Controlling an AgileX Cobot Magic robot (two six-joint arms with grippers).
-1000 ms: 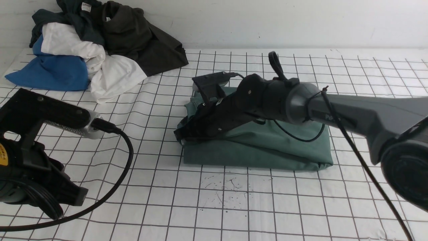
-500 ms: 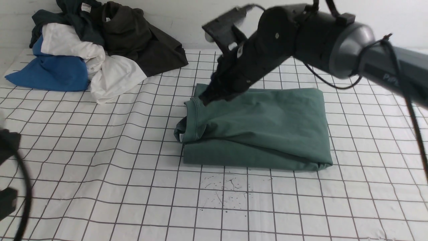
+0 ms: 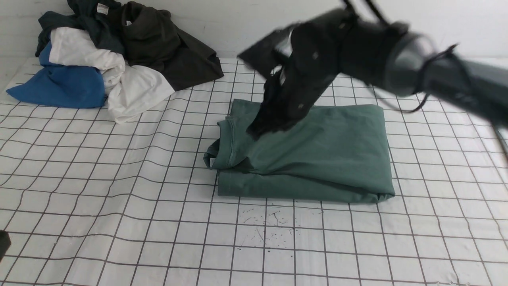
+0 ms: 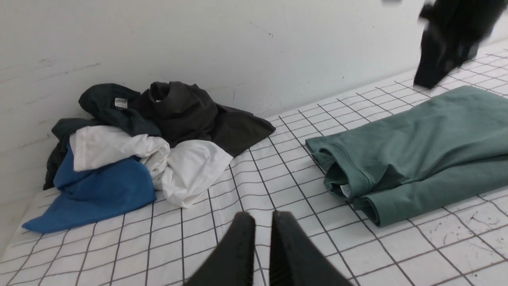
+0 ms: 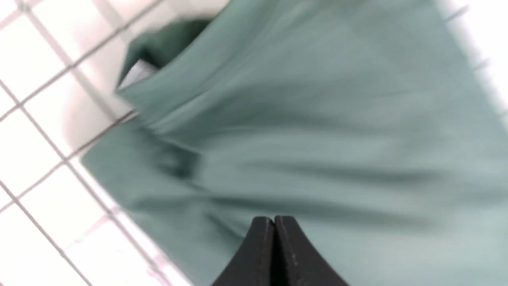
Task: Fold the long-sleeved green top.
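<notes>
The green long-sleeved top (image 3: pixel 317 155) lies folded into a rectangle in the middle of the gridded table, its ribbed neck (image 3: pixel 228 143) at the left end. My right gripper (image 3: pixel 258 133) moves motion-blurred well above the top near the neck. It is shut and holds nothing. The right wrist view shows its tips (image 5: pixel 274 218) pressed together over blurred green cloth (image 5: pixel 317 119). My left gripper (image 4: pixel 258 216) is held high over bare table, left of the top (image 4: pixel 416 147). Its fingers are nearly together, with nothing between them. It is almost out of the front view.
A pile of clothes (image 3: pixel 111 51) sits at the far left against the wall: a dark olive-brown garment (image 3: pixel 166 51), a teal-black one with a white tag (image 3: pixel 93 20), white cloth (image 3: pixel 119 79) and blue cloth (image 3: pixel 59 85). Ink specks (image 3: pixel 270 228) mark the cover in front of the top.
My right arm rose off the top's neck end and swung up and slightly right, letting the cloth lie. My left arm drew back out of the front view at lower left.
</notes>
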